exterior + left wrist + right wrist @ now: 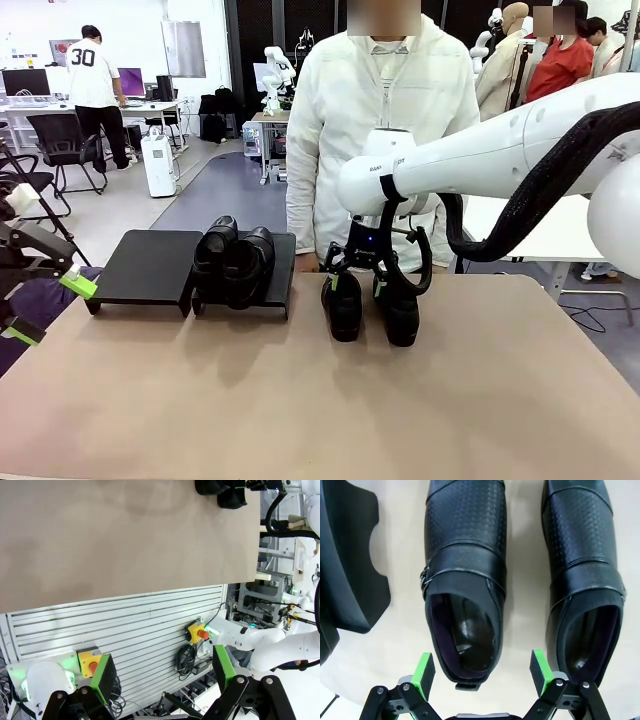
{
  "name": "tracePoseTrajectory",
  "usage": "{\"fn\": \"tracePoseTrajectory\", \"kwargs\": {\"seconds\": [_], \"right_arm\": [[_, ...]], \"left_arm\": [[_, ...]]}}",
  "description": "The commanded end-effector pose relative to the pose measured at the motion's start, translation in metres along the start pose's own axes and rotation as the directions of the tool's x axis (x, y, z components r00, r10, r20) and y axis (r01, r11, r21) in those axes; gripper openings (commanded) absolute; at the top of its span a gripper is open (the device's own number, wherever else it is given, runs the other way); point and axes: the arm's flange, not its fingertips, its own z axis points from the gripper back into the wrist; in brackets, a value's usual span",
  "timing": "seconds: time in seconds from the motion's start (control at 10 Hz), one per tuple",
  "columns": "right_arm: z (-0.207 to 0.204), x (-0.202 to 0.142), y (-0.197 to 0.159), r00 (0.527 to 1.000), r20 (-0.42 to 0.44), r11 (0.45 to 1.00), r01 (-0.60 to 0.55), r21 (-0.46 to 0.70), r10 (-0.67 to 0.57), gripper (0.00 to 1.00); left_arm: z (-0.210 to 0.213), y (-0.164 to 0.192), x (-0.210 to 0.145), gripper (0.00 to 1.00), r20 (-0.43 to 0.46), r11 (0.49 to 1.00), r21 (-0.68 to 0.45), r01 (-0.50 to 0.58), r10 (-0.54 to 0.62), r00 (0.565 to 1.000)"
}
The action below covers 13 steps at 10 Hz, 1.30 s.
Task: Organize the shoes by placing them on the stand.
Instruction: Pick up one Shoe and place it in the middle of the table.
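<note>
- The stand is two low matte black platforms side by side, at about 10 o'clock from the middle of the table point(480, 400).
- The left platform point(150, 265) carries nothing.
- The right platform point(283, 262) carries a pair of shoes point(235, 262). They are black and shiny and they press against each other.
- Two other shoes stand on the bare table at about 12 to 1 o'clock, side by side, near each other but apart.
- The first loose shoe point(345, 308) is just beside the right platform. The second loose shoe point(402, 318) is at its 3 o'clock side.
- In the right wrist view both loose shoes have a dotted leather front and a wide strap, and their openings face the camera.
- The right gripper point(358, 285) hangs over the first loose shoe. Its jaws are spread wide, with one green pad on each side of the heel end. I see a gap at both sides, so it grasps nothing.
- The left gripper point(48, 308) is at 9 o'clock, off the table's edge. Its jaws are also released and hold nothing.
- The table top is plain beige-brown and matte.
- In the left wrist view a grey slatted panel point(150, 630) is below the table edge, with two yellow boxes that have red buttons point(197, 632).
- A person in a white jacket point(385, 130) stands at 12 o'clock behind the table.
- Farther at 10 o'clock is an office area with desks, monitors and black chairs point(60, 145). Another person point(92, 80) stands there in a white shirt.
</note>
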Motion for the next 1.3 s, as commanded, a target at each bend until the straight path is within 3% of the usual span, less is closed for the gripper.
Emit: {"fn": "tracePoseTrajectory", "kwargs": {"seconds": [0.0,0.2,0.3,0.4,0.5,1.2], "right_arm": [[-0.004,0.006,-0.007,1.0,0.006,1.0,0.002,0.013,-0.002,1.0],[-0.006,0.009,-0.01,1.0,0.002,1.0,0.014,0.025,-0.014,1.0],[-0.007,0.009,-0.011,1.0,-0.011,1.0,-0.01,0.014,0.01,0.75],[-0.008,0.01,-0.012,1.0,-0.014,1.0,-0.005,0.021,0.006,0.15],[-0.009,0.01,-0.013,1.0,-0.018,1.0,-0.005,0.026,0.006,0.0],[-0.02,0.012,-0.011,0.996,-0.082,0.999,-0.046,0.011,0.047,0.0]], "left_arm": [[0.004,0.001,0.0,1.0,-0.006,1.0,-0.009,0.003,-0.003,1.0],[0.004,0.001,0.0,1.0,-0.006,1.0,-0.009,0.003,-0.003,1.0],[0.004,0.001,0.0,1.0,-0.006,1.0,-0.009,0.003,-0.003,1.0],[0.004,0.001,0.0,1.0,-0.006,1.0,-0.009,0.003,-0.003,1.0],[0.004,0.001,0.0,1.0,-0.006,1.0,-0.009,0.003,-0.003,1.0],[0.004,0.001,0.0,1.0,-0.006,1.0,-0.009,0.003,-0.003,1.0]]}}
